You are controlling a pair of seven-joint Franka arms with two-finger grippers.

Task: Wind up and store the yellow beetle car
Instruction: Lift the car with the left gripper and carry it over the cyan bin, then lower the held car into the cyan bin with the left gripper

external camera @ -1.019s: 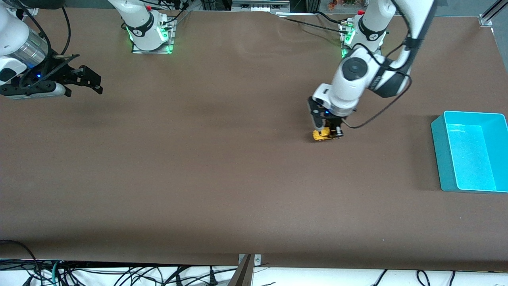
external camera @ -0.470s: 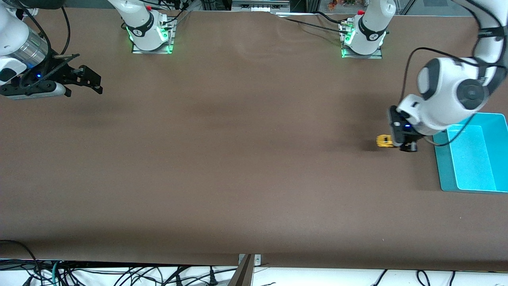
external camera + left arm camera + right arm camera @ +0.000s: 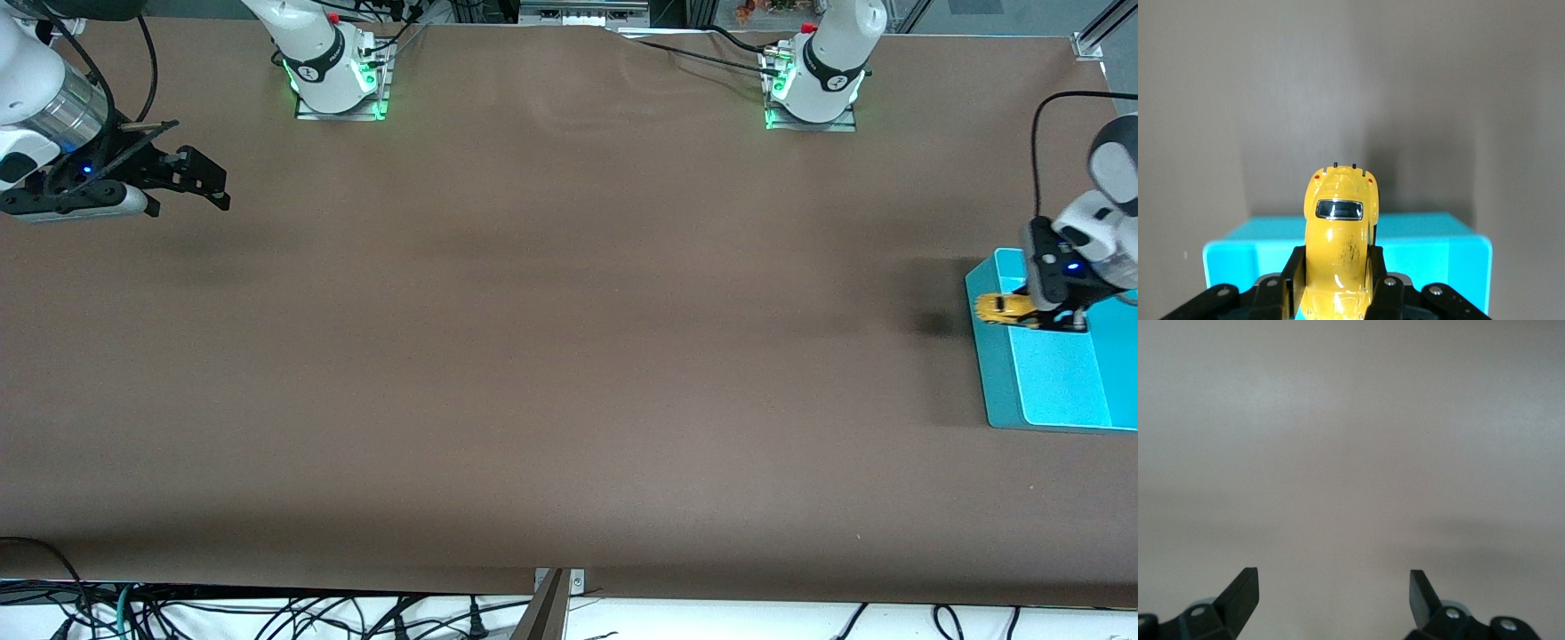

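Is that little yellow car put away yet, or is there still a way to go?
Almost. The left gripper holds the yellow beetle car in its jaws over the teal bin's rim. Left: release it inside. The right gripper waits open. Winding can't be judged.

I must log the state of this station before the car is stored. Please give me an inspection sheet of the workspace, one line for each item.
Surface: brown table, flat.
Job's things: yellow beetle car held in the air over the edge of the teal bin, which sits at the left arm's end of the table.
Clutter: nothing seen.
Grippers: left gripper shut on the car's sides, over the bin's rim; right gripper open, waiting over the right arm's end of the table.
Cables: black cable looping at the left arm; loose cables below the table edge.
Surroundings: two arm bases with green lights.
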